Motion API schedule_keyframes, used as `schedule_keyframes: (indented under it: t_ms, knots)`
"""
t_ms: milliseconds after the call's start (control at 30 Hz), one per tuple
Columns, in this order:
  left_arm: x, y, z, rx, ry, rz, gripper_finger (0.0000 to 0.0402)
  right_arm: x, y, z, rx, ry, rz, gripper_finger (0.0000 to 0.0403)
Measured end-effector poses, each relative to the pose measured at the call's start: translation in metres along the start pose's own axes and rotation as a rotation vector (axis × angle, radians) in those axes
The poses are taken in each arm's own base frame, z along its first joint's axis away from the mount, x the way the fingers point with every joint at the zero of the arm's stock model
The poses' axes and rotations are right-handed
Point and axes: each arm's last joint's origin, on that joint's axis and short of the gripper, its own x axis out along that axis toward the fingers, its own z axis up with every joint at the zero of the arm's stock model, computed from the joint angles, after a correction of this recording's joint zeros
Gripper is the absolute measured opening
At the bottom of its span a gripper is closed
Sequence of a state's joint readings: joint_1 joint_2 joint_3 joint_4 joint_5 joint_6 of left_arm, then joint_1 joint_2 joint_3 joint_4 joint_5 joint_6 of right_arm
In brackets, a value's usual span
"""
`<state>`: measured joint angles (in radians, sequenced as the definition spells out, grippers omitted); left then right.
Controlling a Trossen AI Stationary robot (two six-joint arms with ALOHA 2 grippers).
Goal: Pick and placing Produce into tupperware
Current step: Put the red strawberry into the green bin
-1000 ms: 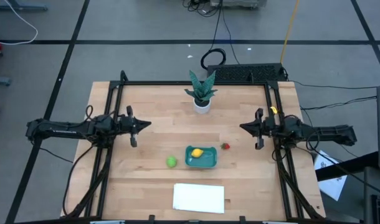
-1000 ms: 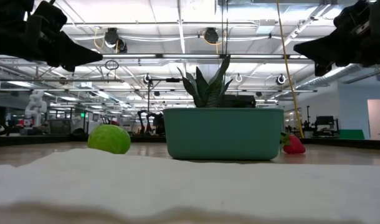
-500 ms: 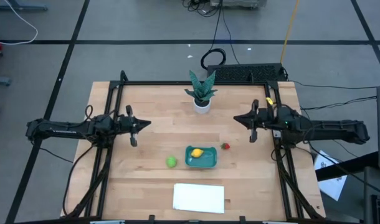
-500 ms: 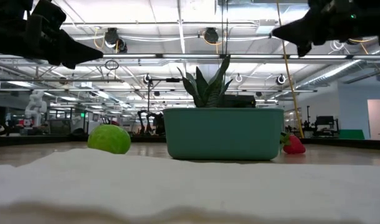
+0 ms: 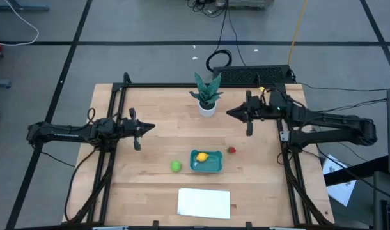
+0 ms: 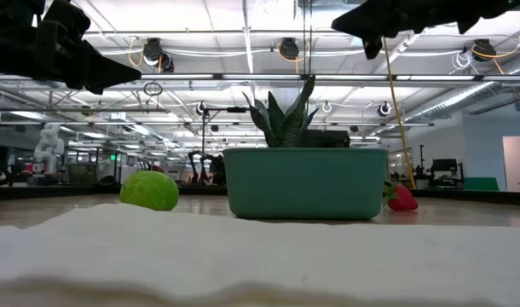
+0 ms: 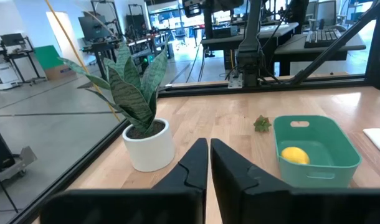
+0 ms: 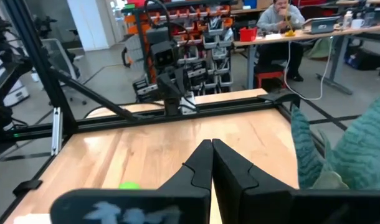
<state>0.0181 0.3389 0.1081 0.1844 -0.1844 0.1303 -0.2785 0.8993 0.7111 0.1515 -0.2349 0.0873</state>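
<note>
Overhead, the right gripper [image 5: 235,113] hangs in the air with its fingers [image 8: 210,163] pressed together on nothing, reaching in from the table's right side. The plant [image 5: 206,94] in its white pot is just ahead of its tips and a little toward the far edge; in the right wrist view the leaves [image 8: 358,146] fill one side close by. The tub [image 5: 206,161] sits nearer the front edge than this gripper, well apart from it, and holds the yellow piece [image 5: 202,156] by its far wall. The red piece [image 5: 231,151] lies on the bare wood just beside the tub's right wall, almost straight below and in front of the right gripper but well clear of it. The green piece [image 5: 176,166] rests on the wood just off the tub's left wall, farther from the right gripper than the tub. The left gripper [image 5: 146,128] waits over the table's left part, its fingers [image 7: 199,168] shut and empty, with the tub, plant and green piece all well off ahead of it. A white sheet [image 5: 204,203] lies flat near the front edge, beyond the tub from both grippers. In the low view the green piece [image 6: 149,190] and red piece [image 6: 401,198] flank the tub [image 6: 306,182], both grippers high above.
</note>
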Motion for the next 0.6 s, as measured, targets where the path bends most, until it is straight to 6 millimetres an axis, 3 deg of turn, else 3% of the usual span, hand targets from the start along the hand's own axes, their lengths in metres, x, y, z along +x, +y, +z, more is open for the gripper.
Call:
schedule_keyframes:
  t_ms: [233, 600]
  knots:
    - [0.0, 0.0, 0.0, 0.0, 0.0, 0.0, 0.0026, 0.005, -0.007, 0.006, 0.0, 0.049, -0.026, 0.0]
    - [0.0, 0.0, 0.0, 0.003, 0.001, 0.0, 0.0026, 0.021, -0.013, 0.034, 0.048, 0.48, -0.061, 0.0]
